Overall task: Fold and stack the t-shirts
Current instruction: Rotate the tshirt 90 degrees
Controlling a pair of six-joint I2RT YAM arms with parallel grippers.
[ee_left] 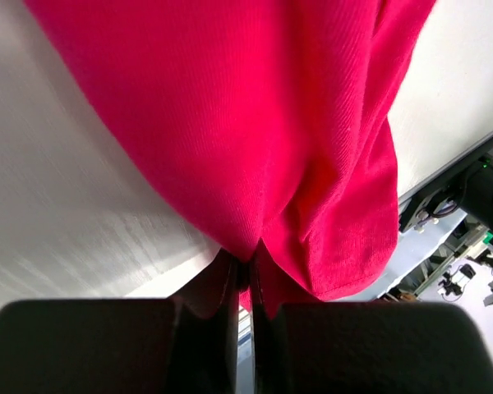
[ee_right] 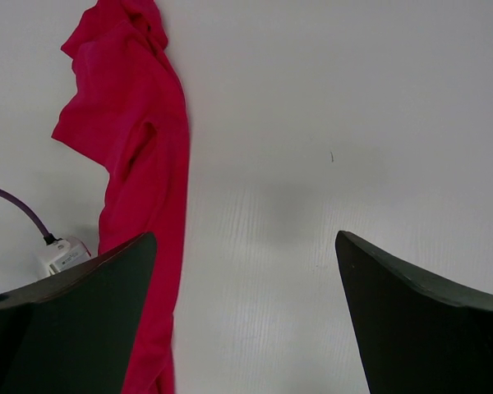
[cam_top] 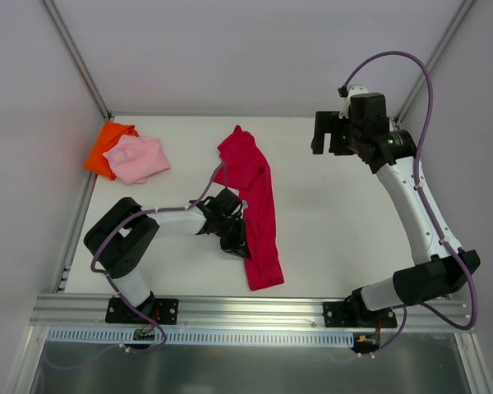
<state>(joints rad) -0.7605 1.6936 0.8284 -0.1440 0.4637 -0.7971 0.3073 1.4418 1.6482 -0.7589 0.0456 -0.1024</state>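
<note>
red shirt (cam_top: 261, 215) lies long, far-to-near; my left gripper (ee_left: 248, 275) pinches its left edge; right gripper (ee_right: 245, 246) wide, empty, well apart.

Looks like a robotics lab test cell rather than a home or a shop. Shows a bare white worktop (cam_top: 337, 230) boxed in by plain pale panels (cam_top: 255, 49) on slim metal corner posts (cam_top: 76, 57). Has an aluminium rail (cam_top: 255, 304) along the near edge, with the left arm (cam_top: 127, 238) and the right arm (cam_top: 415, 205) bolted there on black base plates (cam_top: 140, 310). Carries purple cables (cam_top: 390, 52) looped along the arms and a slotted cable duct (cam_top: 255, 336) just below the rail.
</note>
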